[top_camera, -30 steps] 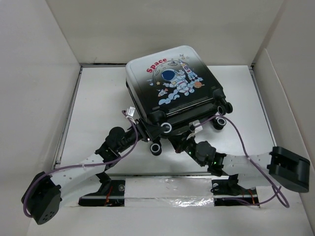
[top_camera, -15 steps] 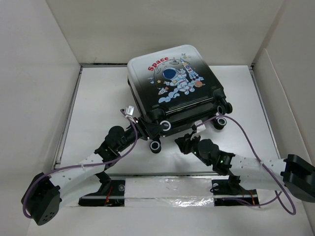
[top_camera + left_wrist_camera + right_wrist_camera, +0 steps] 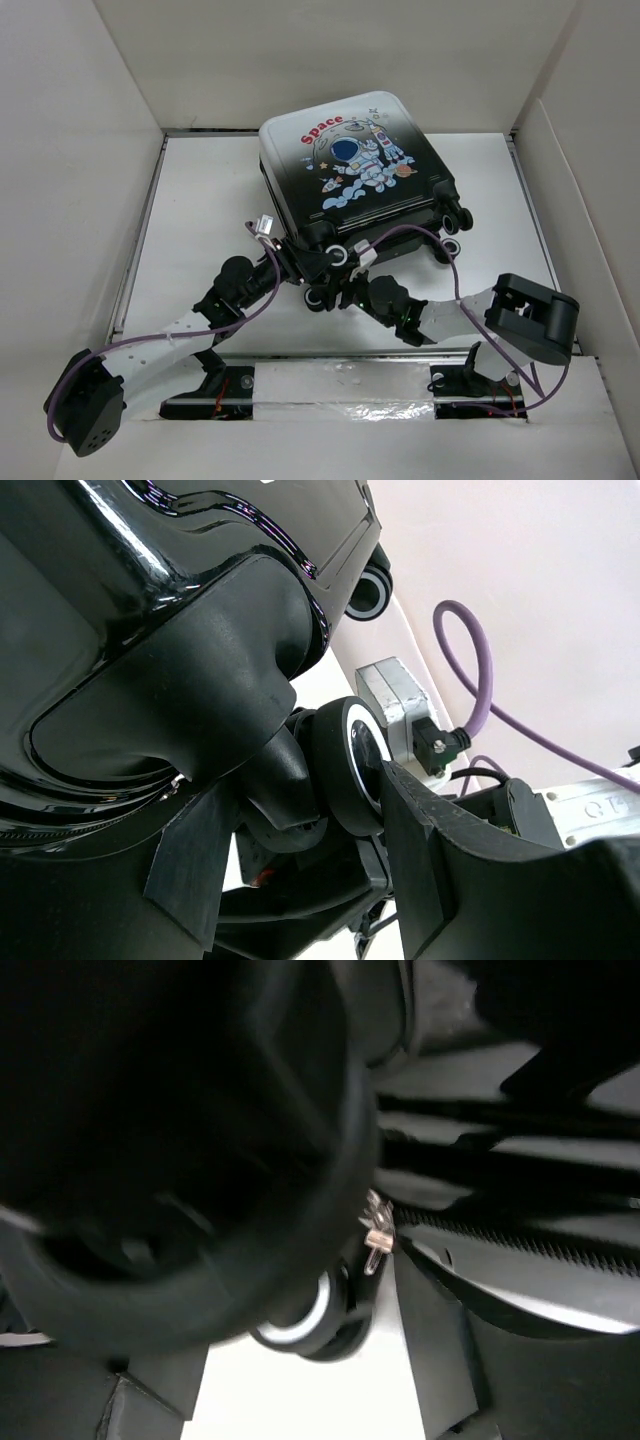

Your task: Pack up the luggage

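Note:
The luggage (image 3: 355,165) lies shut on the table with its astronaut side up and its black caster wheels toward me. My left gripper (image 3: 300,262) is at the near-left corner, shut on a caster wheel (image 3: 350,765). One finger (image 3: 440,850) presses the wheel's white-rimmed face and the other finger (image 3: 190,870) sits against the caster housing. My right gripper (image 3: 348,288) is low beside the same corner, open with nothing between its fingers. In the right wrist view (image 3: 300,1390) another wheel (image 3: 300,1325) and a metal zipper pull (image 3: 375,1235) lie just ahead.
White walls enclose the table (image 3: 200,200) at the left, back and right. Purple cables (image 3: 470,255) loop from both arms, the right one over the luggage's near edge. The right arm's elbow (image 3: 535,318) stands raised at the near right.
The right gripper opened and swung left toward the near-left wheels. The luggage shifted slightly. The left arm stayed put.

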Controlling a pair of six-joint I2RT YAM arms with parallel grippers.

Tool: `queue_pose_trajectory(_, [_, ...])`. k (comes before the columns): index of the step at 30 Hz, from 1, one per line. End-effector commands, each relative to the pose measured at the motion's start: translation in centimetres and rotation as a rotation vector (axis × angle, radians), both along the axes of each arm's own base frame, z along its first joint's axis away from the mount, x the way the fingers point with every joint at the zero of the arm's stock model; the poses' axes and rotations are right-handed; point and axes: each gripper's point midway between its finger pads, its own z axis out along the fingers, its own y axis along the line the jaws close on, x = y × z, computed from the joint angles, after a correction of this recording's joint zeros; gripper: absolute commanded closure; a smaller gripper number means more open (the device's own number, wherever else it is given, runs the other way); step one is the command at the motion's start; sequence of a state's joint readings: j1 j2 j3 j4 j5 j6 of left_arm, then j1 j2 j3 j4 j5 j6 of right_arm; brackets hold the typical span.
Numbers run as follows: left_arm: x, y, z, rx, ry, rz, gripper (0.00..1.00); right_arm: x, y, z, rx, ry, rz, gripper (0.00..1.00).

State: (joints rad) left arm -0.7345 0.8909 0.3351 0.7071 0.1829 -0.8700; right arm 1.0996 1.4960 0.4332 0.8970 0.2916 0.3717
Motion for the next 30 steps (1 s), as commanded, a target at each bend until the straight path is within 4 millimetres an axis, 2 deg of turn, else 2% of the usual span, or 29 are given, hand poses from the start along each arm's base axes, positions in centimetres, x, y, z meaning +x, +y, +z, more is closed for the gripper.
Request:
queue_pose_trajectory(1, [-0.1,0.3,5.7,-0.118,-0.205,0.011,1.0,1.4,1.7,6.1,0.188,-0.124,-0.044,0.32])
queue_pose_trajectory(2, [-0.1,0.3,5.6,-0.116,-0.203,0.009,1.0,1.7,1.7,6.3,0.194,-0.134,-0.055,0.39])
queue_pose_trajectory(3, [-0.1,0.3,5.7,-0.119,-0.207,0.011,1.0,1.9,1.5,7.4,0.234,-0.154,-0.076,0.5])
queue_pose_trajectory(7, [-0.1,0.5,5.7,-0.113,-0.207,0.02,1.0,2.2,0.3,8.0,0.287,-0.168,-0.123,0.84])
queue_pose_trajectory(8, [-0.1,0.5,5.7,-0.112,-0.206,0.022,1.0,2.3,0.0,7.8,0.292,-0.158,-0.141,0.89])
queue_pose_trajectory(9, [-0.1,0.6,5.7,-0.113,-0.207,0.023,1.0,2.2,-0.3,7.7,0.293,-0.152,-0.16,1.0])
queue_pose_trajectory(10, [-0.1,0.6,5.7,-0.112,-0.208,0.024,1.0,2.3,-0.5,7.4,0.29,-0.145,-0.171,1.0])
queue_pose_trajectory(14, [0.0,0.8,5.6,-0.106,-0.208,0.038,1.0,2.2,-2.1,6.5,0.288,-0.121,-0.211,1.0])
queue_pose_trajectory(17, [0.4,1.2,5.5,-0.083,-0.209,0.065,1.0,2.3,-3.5,4.5,0.223,-0.075,-0.263,1.0])
queue_pose_trajectory(18, [0.4,1.3,5.8,-0.082,-0.222,0.073,1.0,2.3,-5.0,3.4,0.181,-0.053,-0.312,1.0])
queue_pose_trajectory(21, [0.6,1.8,5.7,-0.078,-0.222,0.088,1.0,1.9,-7.4,1.8,0.152,-0.001,-0.364,1.0])
queue_pose_trajectory(23, [0.4,1.7,5.9,-0.087,-0.227,0.078,1.0,1.8,-7.6,2.0,0.129,-0.016,-0.333,1.0])
queue_pose_trajectory(25, [0.3,1.4,5.9,-0.09,-0.224,0.065,1.0,1.0,-5.6,3.2,0.101,-0.046,-0.218,0.98])
queue_pose_trajectory(27, [0.2,1.3,5.9,-0.092,-0.222,0.057,1.0,0.6,-4.0,3.2,0.035,-0.068,-0.13,0.81])
queue_pose_trajectory(28, [0.2,1.3,5.9,-0.093,-0.223,0.055,1.0,0.7,-3.0,3.0,0.0,-0.069,-0.103,0.54])
queue_pose_trajectory(30, [0.1,1.3,5.8,-0.093,-0.221,0.049,1.0,0.4,-1.9,2.9,-0.013,-0.088,-0.044,0.33])
